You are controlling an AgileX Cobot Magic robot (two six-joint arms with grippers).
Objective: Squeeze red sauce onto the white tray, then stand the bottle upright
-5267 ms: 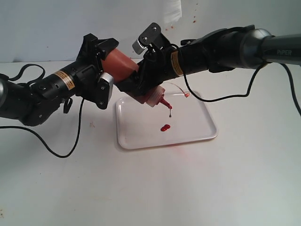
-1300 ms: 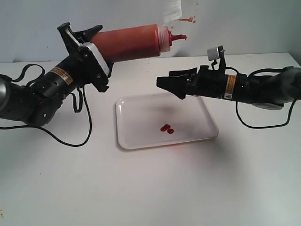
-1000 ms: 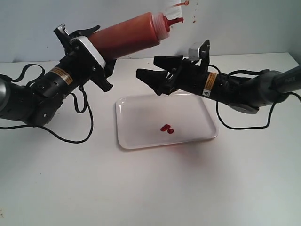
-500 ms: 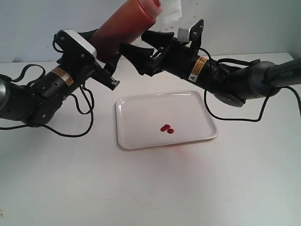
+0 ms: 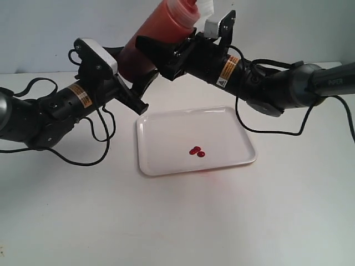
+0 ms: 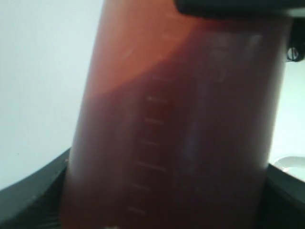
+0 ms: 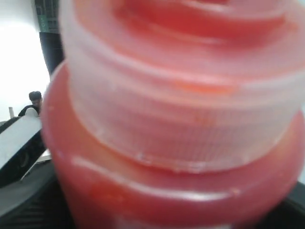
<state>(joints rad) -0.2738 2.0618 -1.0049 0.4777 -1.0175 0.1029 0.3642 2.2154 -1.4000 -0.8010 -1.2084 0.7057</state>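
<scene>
bottle [image 5: 161, 30]: in the air, top centre of the exterior frame, above and left of the tray [image 5: 166, 130], well clear of it
axis: tilted, base to lower left, cap end to upper right and cut off by the top edge; not yet upright
left claw [image 5: 138, 88]: clamped on the bottle's lower body
right claw [image 5: 152, 55]: jaws straddle the upper body under the cap; can't tell if they bite or just flank it
sauce [image 5: 196, 151]: two touching blobs near tray middle
step (my read): squeeze done, uprighting in hand
key relation: left claw nearer the base, right nearer the cap; base has to swing under the cap before set-down
</scene>
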